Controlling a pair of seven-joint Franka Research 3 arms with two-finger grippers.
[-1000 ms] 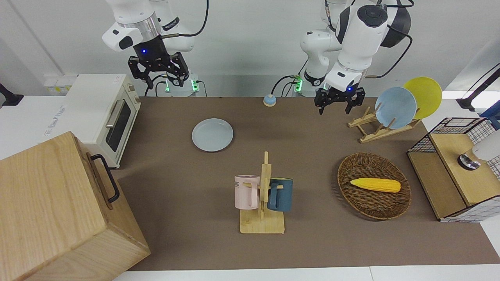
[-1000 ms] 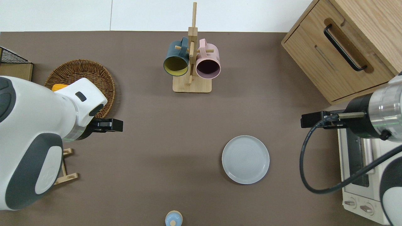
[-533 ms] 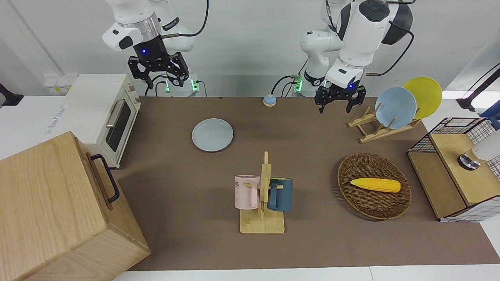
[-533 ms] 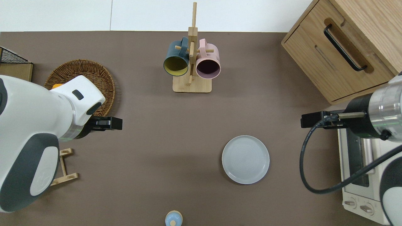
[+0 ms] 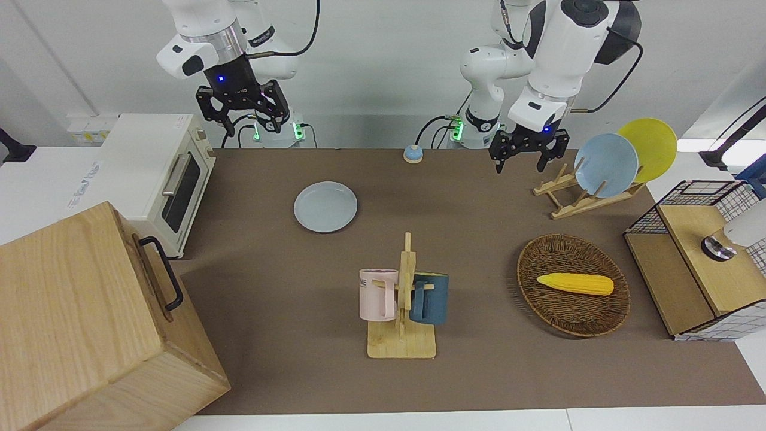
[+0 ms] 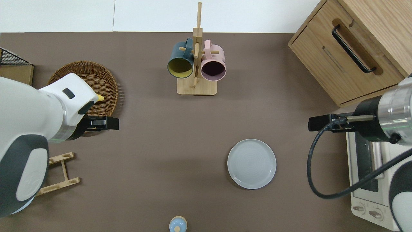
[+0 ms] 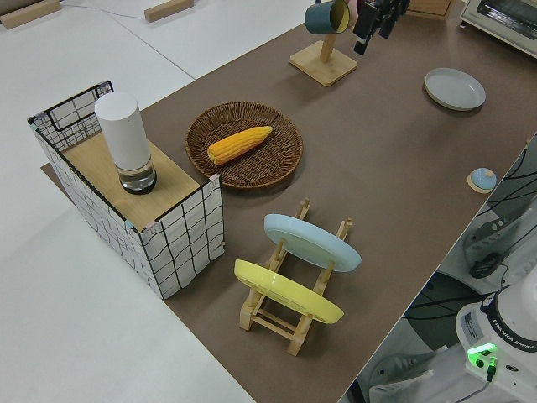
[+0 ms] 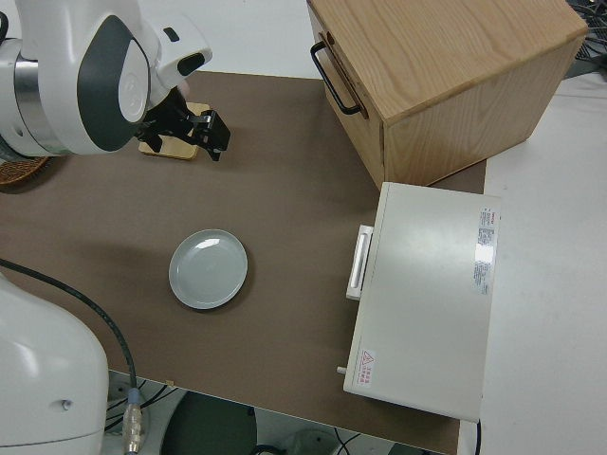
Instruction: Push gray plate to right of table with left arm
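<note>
**A:** Where does the gray plate (image 6: 251,163) sit?

**B:** Flat on the worktop (image 6: 154,154), toward the right arm's end, near the toaster oven (image 5: 157,173). The left gripper (image 5: 529,154) hangs well apart from it, jaws apart and empty, over the wicker basket's (image 6: 84,87) edge. The right arm is parked, its gripper (image 5: 242,111) spread open too.

**A:** What might go wrong?

**B:** Probably a high contact: riding over the low rim would tip or spin the plate. A long shove could also drive it into the oven.
</note>
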